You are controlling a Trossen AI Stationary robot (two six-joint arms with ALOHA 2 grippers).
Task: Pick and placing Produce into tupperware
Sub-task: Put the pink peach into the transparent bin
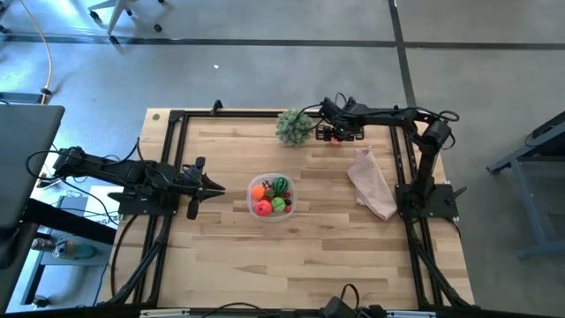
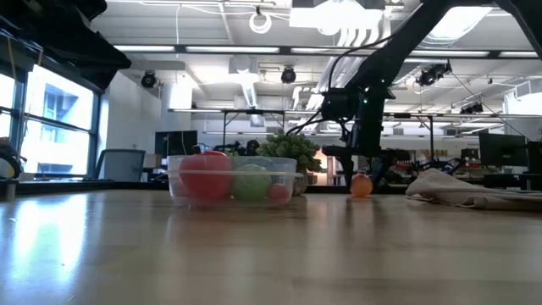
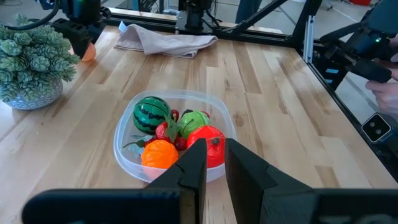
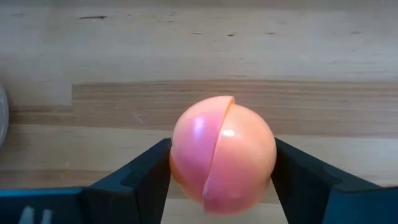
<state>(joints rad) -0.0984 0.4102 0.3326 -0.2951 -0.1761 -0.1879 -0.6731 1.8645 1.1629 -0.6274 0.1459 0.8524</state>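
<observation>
The left gripper, its 2 fingers pressed together and holding nothing, waits at the table's left side, near the tupperware. That clear container sits mid-table with red, orange and green Produce inside. Further right, near the far edge just beside a bushy green ball, the right gripper clasps a pink-orange fruit between its fingers. A pinkish cloth lies rightmost.
</observation>
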